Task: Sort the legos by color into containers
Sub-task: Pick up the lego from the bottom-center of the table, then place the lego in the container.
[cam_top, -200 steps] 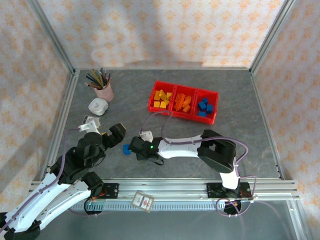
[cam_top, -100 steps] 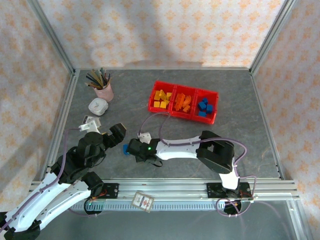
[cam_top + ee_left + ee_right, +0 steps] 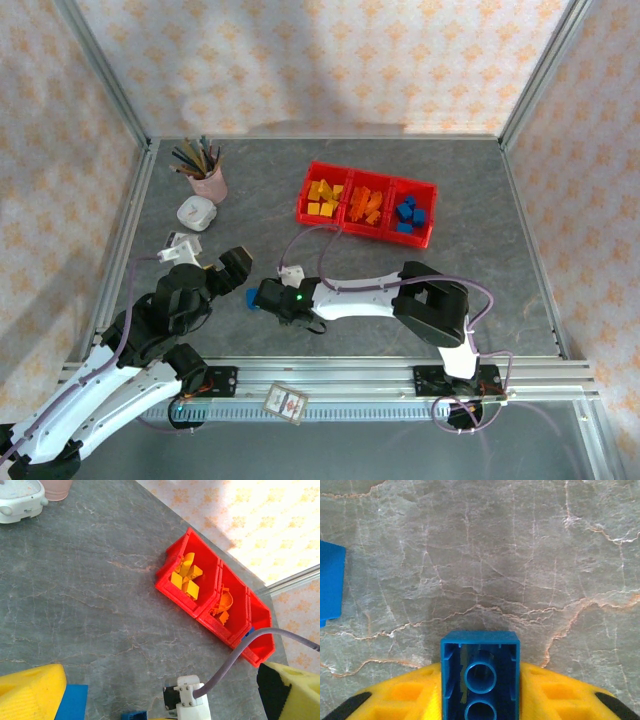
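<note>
- The right hand (image 3: 264, 297) is clamped on a blue brick (image 3: 480, 672), hollow underside up, low over the table (image 3: 480, 280) near its near edge, left of centre.
- It probably belongs in the right compartment of the red tray (image 3: 365, 231), toward the far edge, where the blue bricks lie.
- The left hand (image 3: 215, 268) hangs alongside, fingers apart and empty, and a second blue piece (image 3: 330, 587) lies close by.

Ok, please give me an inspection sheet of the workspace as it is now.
Surface: grey marbled table; one loose blue piece lies on it near the grippers.
Job's things: red tray with yellow legos, orange legos and blue legos, each in their own compartment.
Clutter: pink cup of pencils, white object, card on the front rail.
Grippers: left gripper open, empty; right gripper shut on blue brick.
Cables: purple cable loops above the right wrist.
Surroundings: patterned walls, metal frame.
</note>
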`<control>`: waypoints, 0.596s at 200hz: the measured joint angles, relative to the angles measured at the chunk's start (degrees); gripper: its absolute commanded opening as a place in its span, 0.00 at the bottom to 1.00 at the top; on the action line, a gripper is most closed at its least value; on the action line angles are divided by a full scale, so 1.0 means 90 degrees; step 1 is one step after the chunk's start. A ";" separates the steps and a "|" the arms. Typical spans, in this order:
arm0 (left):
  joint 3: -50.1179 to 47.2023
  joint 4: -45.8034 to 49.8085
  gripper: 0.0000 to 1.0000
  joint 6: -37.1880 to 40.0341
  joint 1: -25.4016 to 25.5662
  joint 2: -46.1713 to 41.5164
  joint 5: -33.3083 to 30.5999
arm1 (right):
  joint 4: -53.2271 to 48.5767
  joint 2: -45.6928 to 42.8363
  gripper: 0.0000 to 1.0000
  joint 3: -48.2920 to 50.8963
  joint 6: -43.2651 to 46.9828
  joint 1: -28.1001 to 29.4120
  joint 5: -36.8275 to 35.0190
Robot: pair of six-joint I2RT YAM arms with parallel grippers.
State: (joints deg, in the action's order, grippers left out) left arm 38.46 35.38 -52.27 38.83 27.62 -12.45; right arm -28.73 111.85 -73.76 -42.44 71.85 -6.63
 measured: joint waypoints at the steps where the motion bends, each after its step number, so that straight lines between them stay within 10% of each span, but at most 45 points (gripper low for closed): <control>1: 0.0000 0.0000 0.99 0.0000 0.0000 0.0000 0.0000 | 0.0000 0.0000 0.35 0.0000 -0.0002 0.0000 -0.0005; 64: 0.0000 -0.0109 0.99 0.0012 0.0000 0.0277 0.0175 | 0.0070 -0.0916 0.33 0.0532 0.0010 -0.0338 -0.0107; 119: 0.0000 -0.1003 0.99 0.0187 0.0000 0.1214 0.0716 | 0.0100 -0.2285 0.33 0.0770 0.0568 -0.2178 -0.0716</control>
State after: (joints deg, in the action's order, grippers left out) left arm 38.46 26.35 -50.59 38.83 38.54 -6.00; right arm -27.83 91.29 -66.83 -37.32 52.25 -13.08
